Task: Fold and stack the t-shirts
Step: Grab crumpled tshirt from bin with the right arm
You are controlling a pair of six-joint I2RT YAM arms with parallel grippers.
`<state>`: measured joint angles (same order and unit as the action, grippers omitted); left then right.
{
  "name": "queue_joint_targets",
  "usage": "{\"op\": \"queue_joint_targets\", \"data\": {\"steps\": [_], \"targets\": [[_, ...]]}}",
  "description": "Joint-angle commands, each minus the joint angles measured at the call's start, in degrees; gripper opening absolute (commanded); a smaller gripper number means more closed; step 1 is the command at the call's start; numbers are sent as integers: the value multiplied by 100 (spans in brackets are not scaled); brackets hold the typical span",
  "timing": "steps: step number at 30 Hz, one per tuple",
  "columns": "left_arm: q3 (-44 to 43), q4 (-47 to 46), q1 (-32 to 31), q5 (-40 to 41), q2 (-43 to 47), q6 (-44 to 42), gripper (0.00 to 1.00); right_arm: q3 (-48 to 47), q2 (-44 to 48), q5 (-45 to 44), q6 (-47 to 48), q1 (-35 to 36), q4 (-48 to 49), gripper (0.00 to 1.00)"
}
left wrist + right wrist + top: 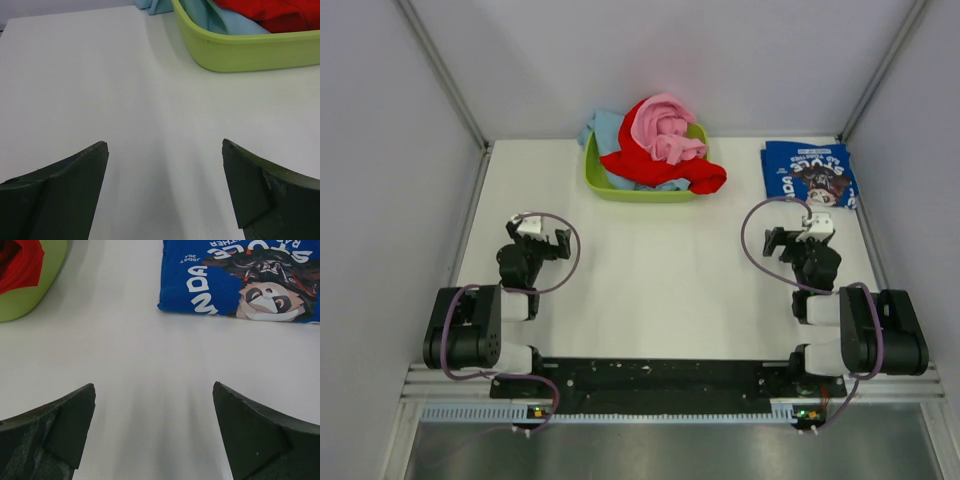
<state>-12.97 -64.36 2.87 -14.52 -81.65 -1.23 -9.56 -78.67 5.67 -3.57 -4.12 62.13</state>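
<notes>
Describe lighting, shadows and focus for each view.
Top external: even, diffuse light, no glare, only faint shadows around the lime tub. Left wrist: the left end effector looms dark and underexposed, soft grey streaks on the table between its fingers. Right wrist: navy shirt print crisp, table mildly shadowed.

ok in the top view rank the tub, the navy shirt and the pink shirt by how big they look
1. tub, going by its outline, since much of it is covered
2. navy shirt, folded flat, a bit smaller than the tub
3. pink shirt, bunched up, so only part of it shows
</notes>
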Motion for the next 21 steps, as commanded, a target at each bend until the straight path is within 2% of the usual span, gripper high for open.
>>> {"op": "queue_joint_targets", "data": {"steps": [1, 5, 7, 11, 13, 14, 16, 17, 19, 21], "targets": [[-100, -349, -41, 46, -36, -26, 99, -169, 36, 39, 23, 43, 150, 99], [-109, -288, -33, 46, -27, -35, 99, -116, 80, -4, -11, 43, 247, 99], [-109, -279, -33, 55, -18, -35, 99, -186, 377, -57, -12, 52, -93, 99], [-74, -340, -33, 46, 0, -35, 99, -984, 1204, -233, -90, 104, -2200, 99], [-82, -307, -33, -76, 165, -26, 99, -1415, 1389, -251, -694, 104, -2958, 99], [-196, 34, -6, -312, 393, -96, 99, -1600, 1433, 176, -810, 104, -3170, 98], [-1097, 2233, 11, -673, 973, -349, 99, -2100, 1346, 1108, -882, 244, -3810, 97], [-1616, 3209, 38, -962, 1010, -847, 99, -2398, 1276, 1286, -864, 376, -4135, 95], [-2732, 5206, 47, -510, 853, -1185, 99, -2908, 1136, 1480, -707, 771, -4638, 93], [-3315, 6028, 73, -53, 747, -1344, 99, -3427, 943, 1647, -741, 1070, -4885, 91]]}}
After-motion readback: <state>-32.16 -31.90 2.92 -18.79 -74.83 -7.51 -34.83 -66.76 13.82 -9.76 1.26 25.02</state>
